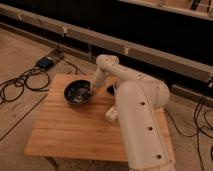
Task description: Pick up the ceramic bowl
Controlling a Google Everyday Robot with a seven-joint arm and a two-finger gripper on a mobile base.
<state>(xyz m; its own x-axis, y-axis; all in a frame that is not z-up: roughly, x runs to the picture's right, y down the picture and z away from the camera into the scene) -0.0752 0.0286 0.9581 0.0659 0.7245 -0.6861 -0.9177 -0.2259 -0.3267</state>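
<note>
The ceramic bowl (77,93) is round, shallow and glossy dark, with a shiny speckled inside. It sits on the back left part of the wooden table (70,132). My gripper (92,89) reaches down from the white arm (139,112) to the bowl's right rim and touches or overlaps it. The arm's big white link fills the right side of the view and hides part of the table.
A small dark object (110,89) sits just right of the gripper, and a white piece (111,114) lies by the arm's base. Black cables (20,82) and a power box (47,62) lie on the floor at left. A dark wall with a rail runs behind.
</note>
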